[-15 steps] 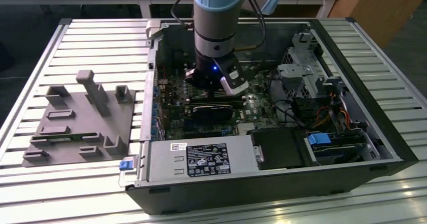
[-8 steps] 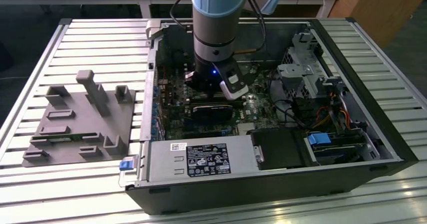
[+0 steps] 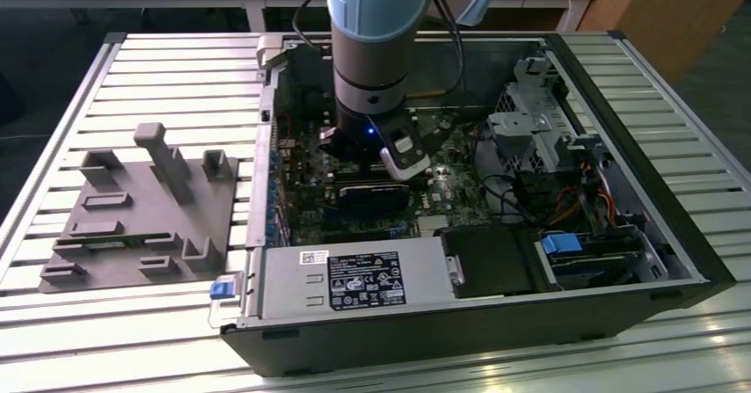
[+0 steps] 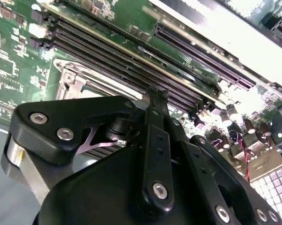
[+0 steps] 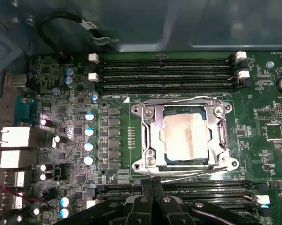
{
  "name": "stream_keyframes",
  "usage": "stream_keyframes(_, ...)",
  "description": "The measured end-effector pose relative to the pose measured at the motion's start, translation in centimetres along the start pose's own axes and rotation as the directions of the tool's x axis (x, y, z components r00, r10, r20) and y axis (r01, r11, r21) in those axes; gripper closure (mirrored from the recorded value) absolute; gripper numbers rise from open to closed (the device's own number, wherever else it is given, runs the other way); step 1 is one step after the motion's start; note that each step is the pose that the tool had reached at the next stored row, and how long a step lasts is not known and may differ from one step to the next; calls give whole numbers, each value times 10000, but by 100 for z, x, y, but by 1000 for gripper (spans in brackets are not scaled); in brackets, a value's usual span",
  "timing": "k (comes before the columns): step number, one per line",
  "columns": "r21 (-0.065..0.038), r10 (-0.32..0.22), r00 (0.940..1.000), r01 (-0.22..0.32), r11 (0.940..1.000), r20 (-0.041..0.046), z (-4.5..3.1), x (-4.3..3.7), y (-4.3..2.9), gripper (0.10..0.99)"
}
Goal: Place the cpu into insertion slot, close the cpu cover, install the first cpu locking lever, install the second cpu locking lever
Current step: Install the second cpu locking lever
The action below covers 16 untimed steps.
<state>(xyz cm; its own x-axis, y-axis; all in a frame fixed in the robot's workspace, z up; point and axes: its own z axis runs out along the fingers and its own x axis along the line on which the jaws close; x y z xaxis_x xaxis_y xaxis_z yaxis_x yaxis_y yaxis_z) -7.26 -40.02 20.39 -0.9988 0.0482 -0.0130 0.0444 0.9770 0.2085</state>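
Both fingers (image 5: 152, 187) pressed together, empty, just beside the cpu cover (image 5: 184, 136), shut over the cpu (image 5: 185, 140); levers need latching.

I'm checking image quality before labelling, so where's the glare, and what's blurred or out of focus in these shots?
In the exterior view, window light streaks across the slatted table. In the first wrist view, the cpu reflects a bright patch but stays sharp, as does the cpu cover around it. In the second wrist view, a white band is blown out along the case edge, and the gripper body looks sharp up close.
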Motion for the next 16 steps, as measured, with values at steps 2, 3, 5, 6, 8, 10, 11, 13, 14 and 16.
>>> stream_keyframes(2, -49, 0, 10000, 0, 10000, -2, 12, 6, -2, 980)
stream_keyframes(3, -63, 0, 10000, 0, 10000, -2, 18, 7, -4, 980)
stream_keyframes(5, -89, 2, 10000, -2, 10000, -4, 32, 8, -7, 980)
stream_keyframes(6, -102, 3, 10000, -3, 9999, -5, 38, 8, -9, 980)
stream_keyframes(8, -142, 3, 10000, -3, 9999, -6, 49, 9, -11, 980)
stream_keyframes(10, -179, 3, 10000, -4, 9998, -7, 60, 12, -13, 980)
stream_keyframes(11, -187, 4, 10000, -4, 9998, -8, 65, 15, -15, 980)
stream_keyframes(13, -216, 5, 10000, -5, 9998, -10, 72, 22, -17, 980)
stream_keyframes(14, -232, 4, 10000, -4, 9997, -11, 75, 24, -17, 980)
stream_keyframes(16, -270, 6, 10000, -7, 9996, -12, 78, 32, -18, 980)
